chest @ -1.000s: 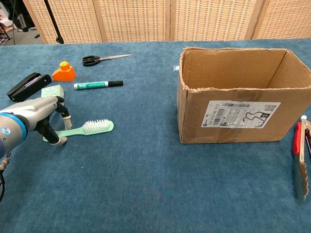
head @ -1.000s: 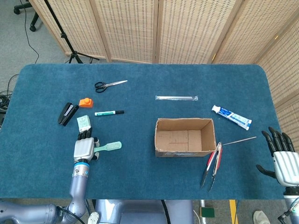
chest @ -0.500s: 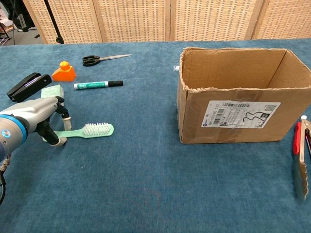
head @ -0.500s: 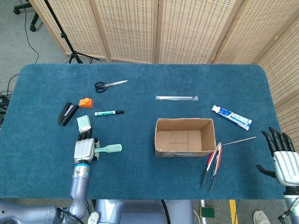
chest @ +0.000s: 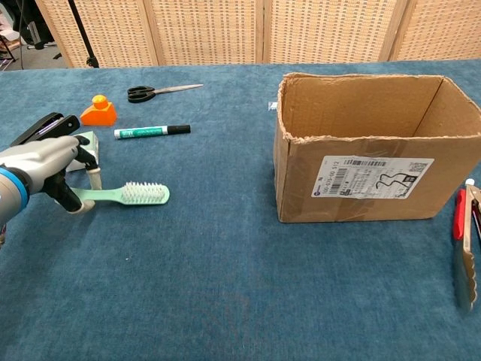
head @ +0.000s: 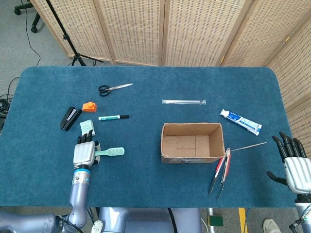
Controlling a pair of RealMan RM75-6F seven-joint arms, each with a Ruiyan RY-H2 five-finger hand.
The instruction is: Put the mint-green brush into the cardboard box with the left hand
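The mint-green brush point(head: 112, 151) point(chest: 141, 193) lies level, bristles up, left of the cardboard box point(head: 192, 158) point(chest: 361, 173). My left hand point(head: 83, 154) point(chest: 41, 162) pinches the brush's handle end between thumb and fingers, low over the cloth. The box stands open-topped in the middle right of the table, and what shows of its inside is bare. My right hand point(head: 294, 165) hangs off the table's lower right corner, fingers spread and holding nothing; the chest view does not show it.
Behind my left hand sit a small green box point(head: 87, 127), a black stapler point(head: 70, 118), an orange piece point(head: 89, 106), a marker point(head: 113, 117) and scissors point(head: 114, 88). Red-handled tongs point(head: 221, 170), a thin rod point(head: 248, 146) and toothpaste point(head: 240, 122) lie right of the box.
My left hand has shifted a little left and back, and the brush moved with it. The right hand has not moved.
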